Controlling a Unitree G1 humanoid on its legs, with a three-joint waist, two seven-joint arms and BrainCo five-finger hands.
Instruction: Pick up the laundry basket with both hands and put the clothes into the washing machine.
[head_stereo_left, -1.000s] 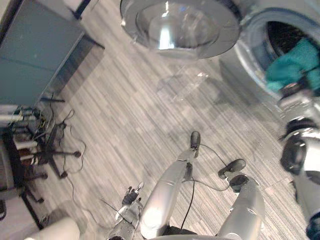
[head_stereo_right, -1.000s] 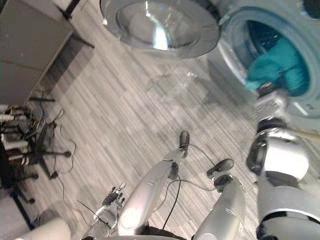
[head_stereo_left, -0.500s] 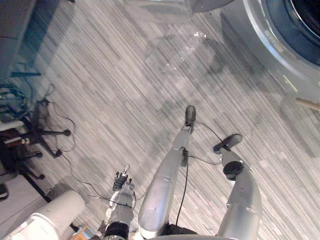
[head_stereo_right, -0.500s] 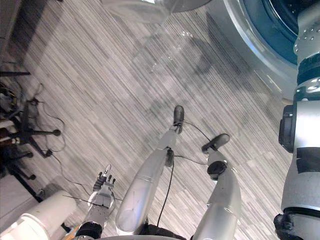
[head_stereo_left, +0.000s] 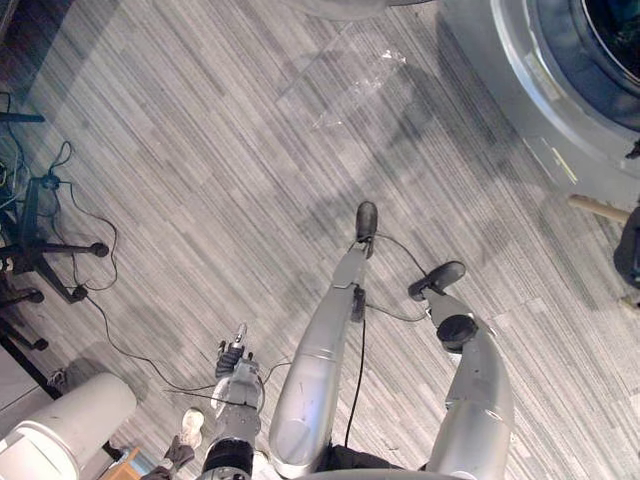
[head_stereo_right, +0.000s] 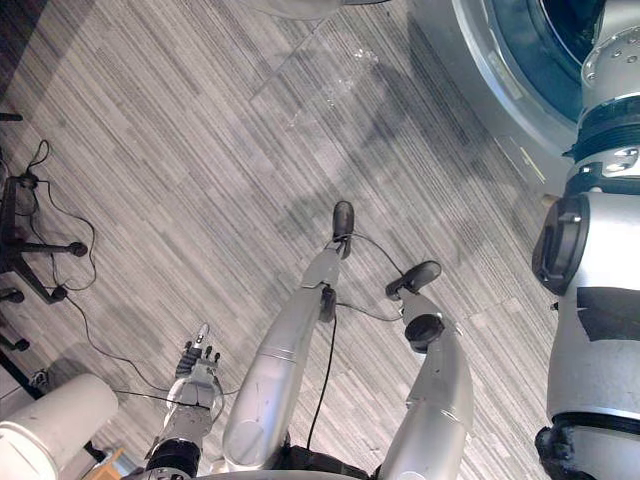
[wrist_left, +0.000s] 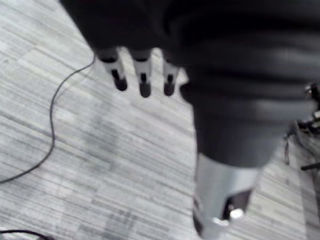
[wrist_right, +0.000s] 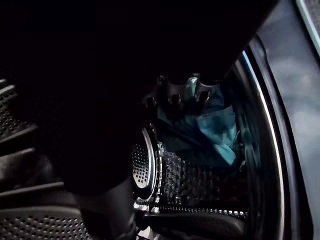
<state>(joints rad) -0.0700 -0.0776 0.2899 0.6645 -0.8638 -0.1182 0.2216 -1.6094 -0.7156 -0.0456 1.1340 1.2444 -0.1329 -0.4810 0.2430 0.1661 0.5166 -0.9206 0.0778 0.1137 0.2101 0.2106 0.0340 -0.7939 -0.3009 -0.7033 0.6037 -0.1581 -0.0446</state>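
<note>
- The grey striped floor (head_stereo_left: 200, 150) took up most of the room in front of the robot.
- The washing machine (head_stereo_left: 530, 60) stood at the robot's front right, its round opening facing the floor space.
- A white cylinder (head_stereo_right: 55, 425) stood at the near left, with a black chair base (head_stereo_left: 45, 262) further out on that side.
- A teal garment (wrist_right: 217, 132) lay inside the perforated drum (wrist_right: 200, 182), against its far wall.
- The right hand (wrist_right: 170, 92) was in the drum, close by the garment; its fingers were spread open.
- The left hand (head_stereo_left: 232, 365) hung low beside the body, above the floor, its fingers (wrist_left: 143, 75) straight and empty.
</note>
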